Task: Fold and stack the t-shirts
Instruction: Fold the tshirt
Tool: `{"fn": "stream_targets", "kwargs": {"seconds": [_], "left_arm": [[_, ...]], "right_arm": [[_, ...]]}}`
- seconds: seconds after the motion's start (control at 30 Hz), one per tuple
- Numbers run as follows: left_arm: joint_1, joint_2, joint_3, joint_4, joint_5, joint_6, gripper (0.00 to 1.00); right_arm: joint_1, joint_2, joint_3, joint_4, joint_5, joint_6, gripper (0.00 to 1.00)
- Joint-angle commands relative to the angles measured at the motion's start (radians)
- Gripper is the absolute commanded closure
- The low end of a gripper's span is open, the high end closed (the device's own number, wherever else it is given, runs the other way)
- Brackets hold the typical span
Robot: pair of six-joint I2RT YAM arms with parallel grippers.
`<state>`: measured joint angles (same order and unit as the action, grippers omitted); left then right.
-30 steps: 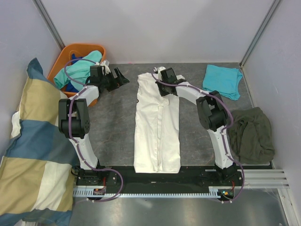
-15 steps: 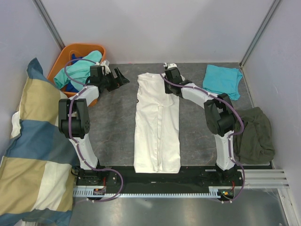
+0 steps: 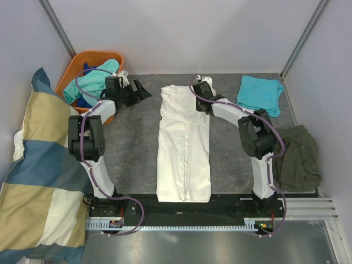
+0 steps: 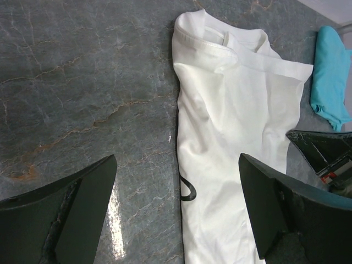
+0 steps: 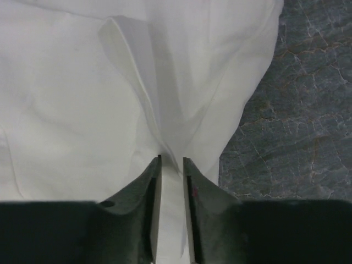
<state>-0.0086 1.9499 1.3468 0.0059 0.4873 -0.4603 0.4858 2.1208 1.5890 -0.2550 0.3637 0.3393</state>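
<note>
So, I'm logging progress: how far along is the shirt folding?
Done: turquoise t-shirt lies folded far right; cream t-shirt is folded into a long strip. In hand: right pincer at its collar end, grip unclear. Left: cross-folding, stacking, and the t-shirts in the orange basket.

We see a grey, marble-patterned table [image 3: 132, 143] bearing four things. Down its middle, a cream-white t-shirt [image 3: 184, 148] lies flat, folded into a long narrow strip running from 12 o'clock to 6 o'clock, its collar at the 12 o'clock end. At about 1 o'clock we find a turquoise t-shirt [image 3: 260, 94], folded and well apart from the cream one. At 3 o'clock, against the table's edge, sits a crumpled olive-green garment [image 3: 297, 157]. At 10 o'clock an orange basket [image 3: 91, 54] stands in the corner.
</note>
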Motion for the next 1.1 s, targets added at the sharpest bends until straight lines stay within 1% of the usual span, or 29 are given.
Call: {"fn": "stream_targets", "kwargs": {"seconds": [0.0,0.07,0.17,0.27,0.47,0.57,0.7,0.77,0.83,0.93,0.97,1.03,1.07], "left_arm": [[-0.004,-0.003,0.011,0.028,0.031,-0.018,0.00],[-0.004,-0.005,0.012,0.026,0.033,-0.017,0.00],[-0.004,-0.005,0.012,0.026,0.033,-0.018,0.00],[-0.004,-0.009,0.014,0.028,0.030,-0.018,0.00],[-0.005,-0.017,0.021,0.035,0.036,-0.015,0.00],[-0.014,-0.023,0.017,0.040,0.053,-0.014,0.00],[-0.037,-0.046,-0.015,0.051,0.060,0.005,0.00],[-0.062,-0.072,-0.035,0.049,0.060,0.008,0.00],[-0.088,-0.106,-0.081,0.039,0.040,0.011,0.00],[-0.165,-0.199,-0.162,0.000,-0.038,0.029,0.00],[-0.204,-0.235,-0.190,-0.026,-0.058,0.028,0.00],[-0.253,-0.363,-0.297,-0.041,-0.133,0.012,0.00],[-0.307,-0.412,-0.380,-0.062,-0.160,0.002,0.00]], "right_arm": [[-0.009,-0.050,-0.012,-0.033,0.087,0.075,0.65],[-0.015,-0.056,-0.015,-0.044,0.116,0.096,0.53],[-0.026,-0.087,-0.049,-0.047,0.164,0.122,0.45],[-0.039,-0.149,-0.104,-0.032,0.208,0.147,0.41],[-0.058,-0.295,-0.231,0.007,0.239,0.138,0.38],[-0.065,-0.352,-0.282,0.031,0.212,0.119,0.36],[-0.065,-0.410,-0.334,0.074,0.101,0.079,0.33],[-0.064,-0.445,-0.368,0.079,0.016,0.060,0.32],[-0.064,-0.479,-0.403,0.079,-0.064,0.053,0.32],[-0.061,-0.567,-0.484,0.056,-0.104,0.055,0.33],[-0.053,-0.628,-0.532,0.034,-0.118,0.058,0.33],[-0.041,-0.698,-0.582,0.008,-0.131,0.069,0.34],[-0.020,-0.770,-0.631,-0.025,-0.131,0.078,0.34]]}}
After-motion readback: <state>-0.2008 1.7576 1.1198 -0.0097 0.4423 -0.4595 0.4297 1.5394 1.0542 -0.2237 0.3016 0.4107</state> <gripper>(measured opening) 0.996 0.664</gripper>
